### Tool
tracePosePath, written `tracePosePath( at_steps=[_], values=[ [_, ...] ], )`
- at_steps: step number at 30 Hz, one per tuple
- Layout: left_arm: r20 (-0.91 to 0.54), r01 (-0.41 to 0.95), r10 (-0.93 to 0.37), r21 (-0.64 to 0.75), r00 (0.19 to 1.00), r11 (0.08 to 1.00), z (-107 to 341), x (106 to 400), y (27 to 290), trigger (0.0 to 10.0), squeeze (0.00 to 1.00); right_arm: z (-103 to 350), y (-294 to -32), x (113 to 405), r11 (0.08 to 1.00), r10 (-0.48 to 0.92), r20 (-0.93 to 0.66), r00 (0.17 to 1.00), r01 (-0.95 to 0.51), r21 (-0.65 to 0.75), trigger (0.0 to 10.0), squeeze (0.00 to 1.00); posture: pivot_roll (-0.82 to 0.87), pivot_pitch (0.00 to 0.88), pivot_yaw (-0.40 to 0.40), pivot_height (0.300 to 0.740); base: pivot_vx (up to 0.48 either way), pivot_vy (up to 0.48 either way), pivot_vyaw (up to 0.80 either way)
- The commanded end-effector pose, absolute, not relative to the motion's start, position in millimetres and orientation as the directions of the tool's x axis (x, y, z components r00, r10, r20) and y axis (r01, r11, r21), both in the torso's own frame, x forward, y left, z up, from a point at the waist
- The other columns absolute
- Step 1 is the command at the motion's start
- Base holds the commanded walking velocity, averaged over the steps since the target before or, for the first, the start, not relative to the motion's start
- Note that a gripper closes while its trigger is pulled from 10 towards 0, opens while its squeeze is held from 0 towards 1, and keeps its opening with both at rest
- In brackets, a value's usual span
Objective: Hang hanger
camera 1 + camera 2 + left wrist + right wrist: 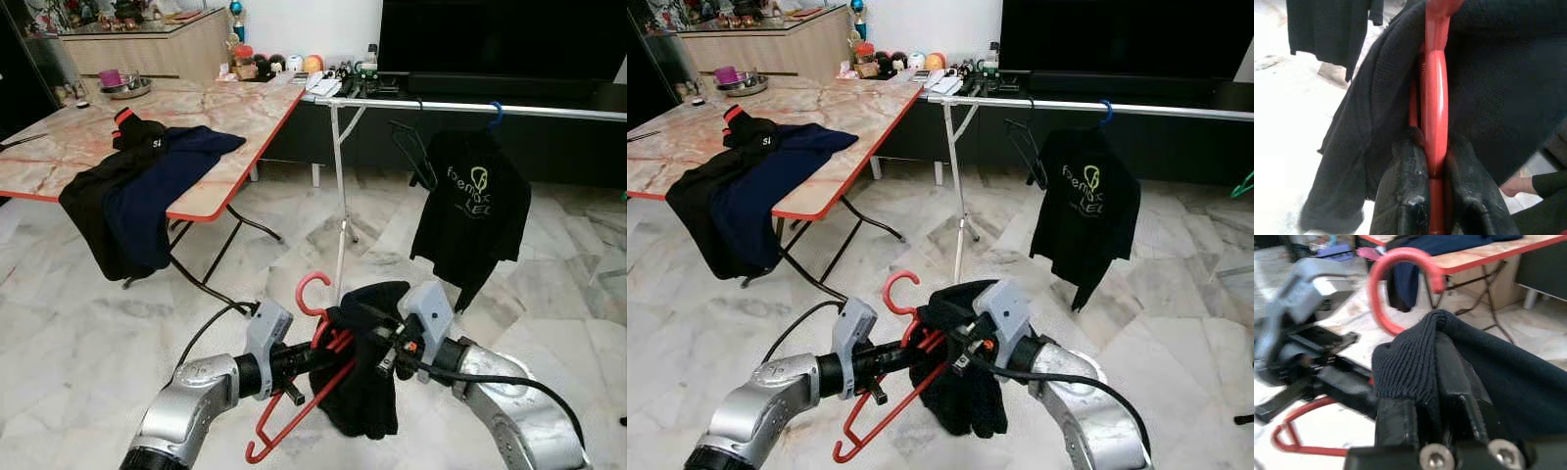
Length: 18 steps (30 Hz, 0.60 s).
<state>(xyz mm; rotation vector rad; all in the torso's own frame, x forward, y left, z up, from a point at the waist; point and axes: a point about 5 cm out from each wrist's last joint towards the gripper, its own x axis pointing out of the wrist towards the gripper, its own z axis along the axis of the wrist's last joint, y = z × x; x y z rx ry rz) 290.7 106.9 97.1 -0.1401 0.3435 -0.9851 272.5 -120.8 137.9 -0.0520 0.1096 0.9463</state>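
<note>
A red hanger (302, 411) is held low in front of me, hook (1381, 293) up, with a black garment (367, 401) draped over it. My left gripper (318, 354) is shut on the hanger's red bar (1435, 98), its fingers (1405, 186) pressing either side. My right gripper (377, 343) is shut on a fold of the garment's knit edge (1420, 362), just right of the hook. Ahead runs a silver clothes rail (441, 105) at about table height. It carries a black T-shirt (470, 211) on a blue hanger (498, 115) and a bare black hanger (411, 147).
The rail's white stand pole (340, 196) rises straight ahead. A marble-topped folding table (245, 108) on the left holds dark clothes (137, 196) hanging over its edge. A dark TV console (549, 147) lies behind the rail. What looks like a hand (1518, 185) shows beyond the garment.
</note>
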Motion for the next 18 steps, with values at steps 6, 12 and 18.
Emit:
tracePosePath(
  at_steps=[6,12,18],
  values=[
    [-0.152,0.775,-0.823,-0.279,0.547,0.567,109.5,295.9,106.8,10.0,0.00,133.2,-129.0,276.5,0.627,0.766,-0.144,0.626,-0.778,-0.045,10.0,0.00,0.06,0.061,0.045,0.740,0.000,0.000,0.00],
    [-0.150,0.769,-0.819,-0.285,0.554,0.572,110.3,296.0,110.0,10.0,0.00,130.7,-162.6,303.6,0.874,0.476,-0.125,0.870,-0.484,-0.045,10.0,0.00,0.06,0.056,0.047,0.740,0.000,0.000,0.00],
    [-0.156,0.789,-0.840,-0.289,0.520,0.542,110.2,292.2,109.0,10.0,0.00,147.0,-152.7,306.6,0.856,0.514,-0.030,0.857,-0.515,-0.054,10.0,0.00,0.06,0.058,0.047,0.740,0.000,0.000,0.00]
  ],
)
